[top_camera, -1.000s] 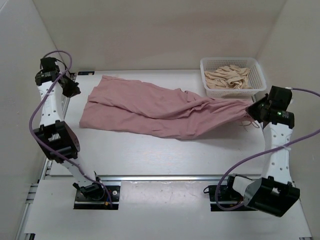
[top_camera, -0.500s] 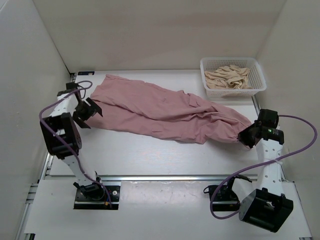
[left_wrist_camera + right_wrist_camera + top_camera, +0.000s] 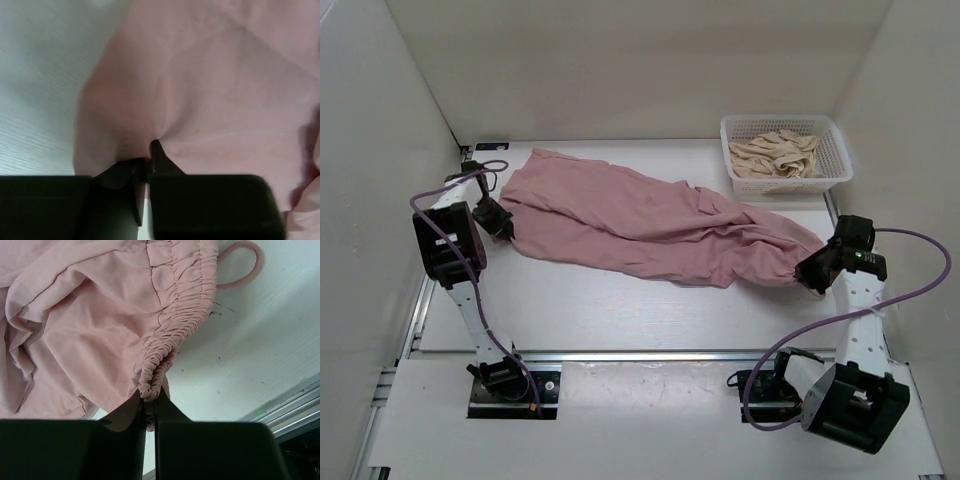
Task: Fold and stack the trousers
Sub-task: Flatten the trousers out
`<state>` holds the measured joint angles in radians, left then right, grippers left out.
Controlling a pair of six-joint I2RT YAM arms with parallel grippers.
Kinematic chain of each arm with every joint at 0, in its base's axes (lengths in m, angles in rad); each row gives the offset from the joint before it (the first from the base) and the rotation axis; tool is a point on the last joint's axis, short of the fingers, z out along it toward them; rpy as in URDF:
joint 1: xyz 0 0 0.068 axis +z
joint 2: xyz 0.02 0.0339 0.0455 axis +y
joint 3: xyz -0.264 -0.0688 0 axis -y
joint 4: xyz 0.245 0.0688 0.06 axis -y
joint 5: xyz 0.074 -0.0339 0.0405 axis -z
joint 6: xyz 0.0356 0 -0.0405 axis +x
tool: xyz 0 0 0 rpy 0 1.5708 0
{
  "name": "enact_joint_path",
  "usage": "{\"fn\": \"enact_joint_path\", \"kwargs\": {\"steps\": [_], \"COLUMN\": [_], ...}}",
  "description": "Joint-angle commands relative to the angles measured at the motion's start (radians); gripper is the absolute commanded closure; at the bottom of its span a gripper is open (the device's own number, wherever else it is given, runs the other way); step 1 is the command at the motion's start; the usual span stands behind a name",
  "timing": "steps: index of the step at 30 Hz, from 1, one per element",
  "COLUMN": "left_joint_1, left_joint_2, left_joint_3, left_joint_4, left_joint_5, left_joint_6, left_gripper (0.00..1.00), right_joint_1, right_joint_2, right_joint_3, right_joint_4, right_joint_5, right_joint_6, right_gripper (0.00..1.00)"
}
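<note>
So the trousers are lying stretched out across the table, running from the far left down toward the near right; they're pink, thin and pretty wrinkled, and the two legs overlap in the middle, so I can't tell where one stops and the other starts. The left gripper is down at the left end of the cloth; in the wrist view its jaws are pinched nearly together with a little fold of pink fabric caught between them; the black fingers fill the bottom of that picture and hide how much cloth is actually inside; can't tell from there whether it's a cuff or just a plain edge. The right gripper is at the other end, close to the table's right edge; its jaws are narrow too, clamped on a bunched-up bit of the gathered band, and the cloth puckers right at the tips; a cord loop sticks out past the band onto the bare table. From above, that claw is mostly hidden under its own wrist, so only the wrist view really shows the grip. In the far right corner there's a white basket with some beige cloth heaped in it, near the trousers' right end but not touching; it's too crumpled to say what it is.
</note>
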<state>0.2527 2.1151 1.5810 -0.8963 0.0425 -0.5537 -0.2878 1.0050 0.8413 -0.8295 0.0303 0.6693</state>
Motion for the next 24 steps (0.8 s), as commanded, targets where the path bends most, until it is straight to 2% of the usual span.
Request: {"fn": "enact_joint_path", "kwargs": {"steps": [1, 3, 7, 13, 16, 19, 24], "left_joint_1": [-0.007, -0.007, 0.011, 0.068, 0.092, 0.131, 0.198], "left_joint_2": [0.043, 0.043, -0.073, -0.236, -0.3, -0.359, -0.484], "left_joint_3": [0.053, 0.108, 0.209, 0.405, 0.453, 0.429, 0.232], "left_joint_4": [0.007, -0.018, -0.084, -0.179, -0.204, -0.228, -0.237], "left_joint_5": [-0.015, -0.015, -0.024, 0.006, 0.007, 0.007, -0.018], "left_joint_6": [-0.006, -0.006, -0.026, -0.058, -0.058, -0.049, -0.022], "left_gripper": [0.89, 0.9, 0.9, 0.9, 0.9, 0.9, 0.9], "right_joint_1": [-0.002, -0.002, -0.002, -0.011, -0.011, -0.011, -0.011], "right_joint_2": [0.036, 0.064, 0.098, 0.141, 0.15, 0.095, -0.081], "right_joint_3": [0.044, 0.065, 0.133, 0.35, 0.452, 0.438, 0.283], "right_joint_4": [0.04, 0.04, 0.04, -0.002, -0.068, -0.109, -0.196], "right_joint_5": [0.016, 0.016, 0.016, 0.003, 0.003, 0.013, 0.022], "right_joint_6": [-0.017, -0.017, -0.027, -0.004, -0.014, -0.037, -0.047], "right_gripper": [1.0, 1.0, 1.0, 1.0, 1.0, 1.0, 1.0]}}
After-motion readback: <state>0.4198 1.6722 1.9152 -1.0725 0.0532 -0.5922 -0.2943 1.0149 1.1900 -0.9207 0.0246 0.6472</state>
